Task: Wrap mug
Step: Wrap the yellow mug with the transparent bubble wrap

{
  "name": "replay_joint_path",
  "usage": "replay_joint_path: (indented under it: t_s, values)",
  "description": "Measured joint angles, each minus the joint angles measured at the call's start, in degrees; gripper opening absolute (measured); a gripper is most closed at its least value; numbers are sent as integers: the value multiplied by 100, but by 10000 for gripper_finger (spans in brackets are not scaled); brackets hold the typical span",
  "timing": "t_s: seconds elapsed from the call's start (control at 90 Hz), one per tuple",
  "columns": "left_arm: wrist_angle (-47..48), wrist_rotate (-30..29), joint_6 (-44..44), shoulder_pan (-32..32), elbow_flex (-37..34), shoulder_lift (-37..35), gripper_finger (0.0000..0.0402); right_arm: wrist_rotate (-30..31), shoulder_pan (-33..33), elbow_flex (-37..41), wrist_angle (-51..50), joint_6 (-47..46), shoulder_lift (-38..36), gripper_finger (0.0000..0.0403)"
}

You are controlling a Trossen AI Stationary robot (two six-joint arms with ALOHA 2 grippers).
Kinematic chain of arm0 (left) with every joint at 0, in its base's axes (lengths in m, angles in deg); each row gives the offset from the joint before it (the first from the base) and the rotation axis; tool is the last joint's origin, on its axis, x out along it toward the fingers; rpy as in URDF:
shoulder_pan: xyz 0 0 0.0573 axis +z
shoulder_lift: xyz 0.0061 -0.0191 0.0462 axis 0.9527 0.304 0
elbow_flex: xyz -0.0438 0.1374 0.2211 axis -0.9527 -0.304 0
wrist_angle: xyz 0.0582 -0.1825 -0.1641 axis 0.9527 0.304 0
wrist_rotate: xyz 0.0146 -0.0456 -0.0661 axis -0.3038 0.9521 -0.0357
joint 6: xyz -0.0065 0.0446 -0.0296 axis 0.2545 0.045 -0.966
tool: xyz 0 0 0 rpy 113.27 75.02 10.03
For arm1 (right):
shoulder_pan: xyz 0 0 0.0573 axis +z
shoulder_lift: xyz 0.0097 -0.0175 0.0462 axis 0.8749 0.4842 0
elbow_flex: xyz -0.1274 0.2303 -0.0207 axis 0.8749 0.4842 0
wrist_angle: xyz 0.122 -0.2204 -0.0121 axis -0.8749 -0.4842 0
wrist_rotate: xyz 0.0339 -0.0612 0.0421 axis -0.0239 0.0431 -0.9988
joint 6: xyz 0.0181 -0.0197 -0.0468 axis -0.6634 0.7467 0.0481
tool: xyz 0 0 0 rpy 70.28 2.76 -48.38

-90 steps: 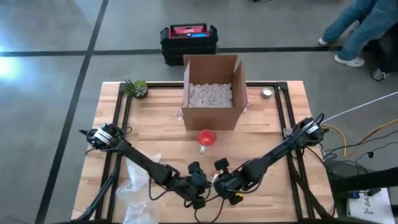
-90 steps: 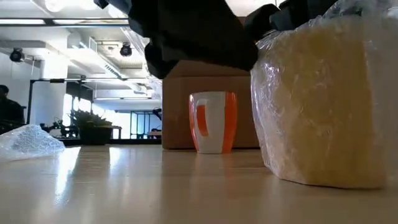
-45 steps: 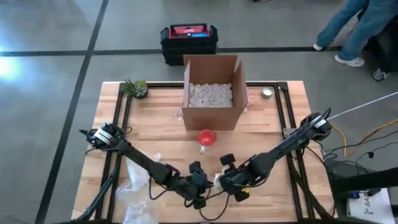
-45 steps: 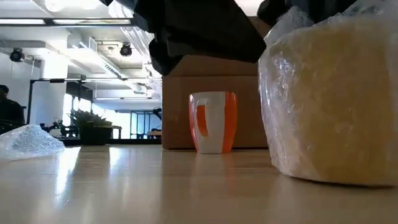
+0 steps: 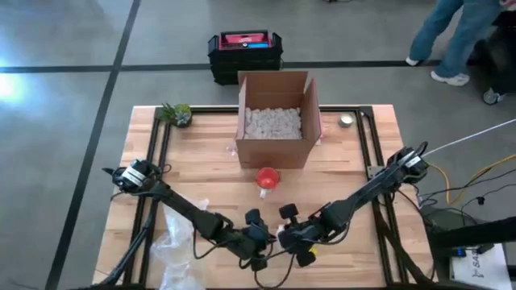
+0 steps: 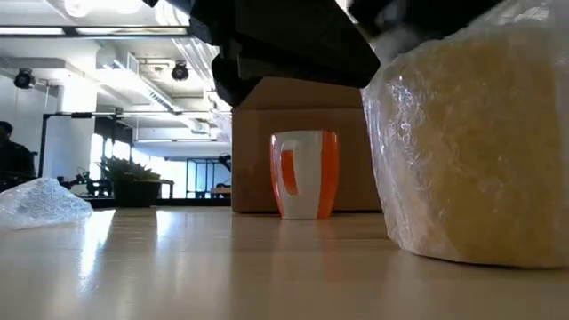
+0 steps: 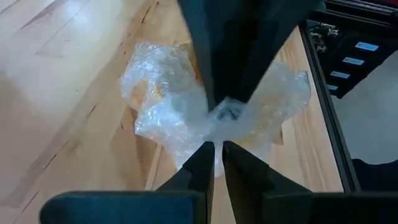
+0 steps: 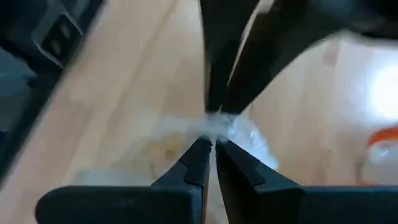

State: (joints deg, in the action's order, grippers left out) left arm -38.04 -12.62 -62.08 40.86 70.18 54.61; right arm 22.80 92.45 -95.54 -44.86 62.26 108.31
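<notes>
Since earlier: right gripper [image 5: 300,239] shifted toward 9 o'clock | both pinching bubble wrap [image 7: 186,93] with left gripper [image 5: 260,242] (fingers pressed) | risk: tearing, mug [image 5: 267,177] unwrapped at 12

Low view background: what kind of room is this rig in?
Probably an open lab or workshop, not a home. The low view shows an exposed ceiling with strip lighting; the high view shows a polished concrete floor, a person standing nearby, and a packing setup: cardboard box of filler on a wooden table.
</notes>
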Motion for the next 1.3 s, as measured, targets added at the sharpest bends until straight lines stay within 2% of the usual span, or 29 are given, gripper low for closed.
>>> replay_joint_path:
  t_s: [0.244,0.422,0.689,0.956,1.133,1.3]
  values:
    - [-59,-4,2,2,0,0,20,25,38,71,-95,-155,246,13]
    - [-954,-2,22,58,9,-12,20,1,36,59,-85,-95,229,13]
    - [-841,155,-68,207,30,313,20,-56,34,-143,-269,149,229,13]
    - [-811,199,-113,223,81,400,20,-56,56,-493,-1160,-20,-191,14]
    - [-796,221,-113,223,92,400,20,-32,97,-465,-599,-103,-383,14]
    - [-781,232,-131,223,90,389,20,-314,126,-347,-532,-236,-82,14]
